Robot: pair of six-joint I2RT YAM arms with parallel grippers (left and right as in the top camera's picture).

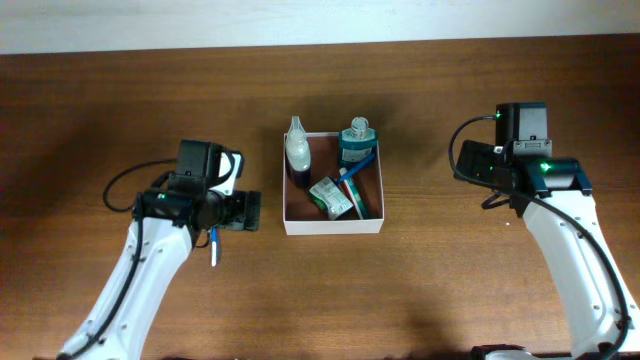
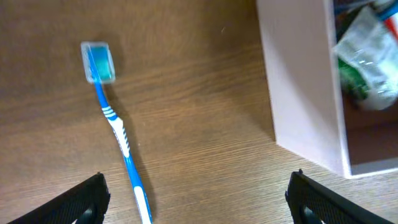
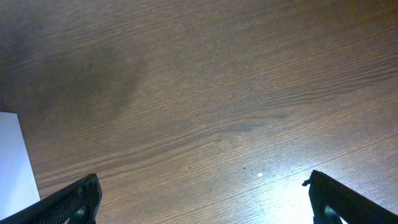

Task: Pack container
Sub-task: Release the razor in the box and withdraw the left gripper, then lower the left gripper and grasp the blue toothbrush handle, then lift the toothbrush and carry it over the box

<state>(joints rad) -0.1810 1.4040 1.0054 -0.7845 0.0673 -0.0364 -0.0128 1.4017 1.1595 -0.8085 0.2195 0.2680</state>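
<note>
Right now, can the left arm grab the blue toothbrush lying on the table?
Probably yes. The toothbrush lies flat on the bare table, right by the open left gripper, with nothing on top of it. The container sits off to one side, apart from it.

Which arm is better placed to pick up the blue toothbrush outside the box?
Probably left: the left pincer hangs open over the toothbrush beside the container; the right pincer faces mostly table, farther off.
</note>
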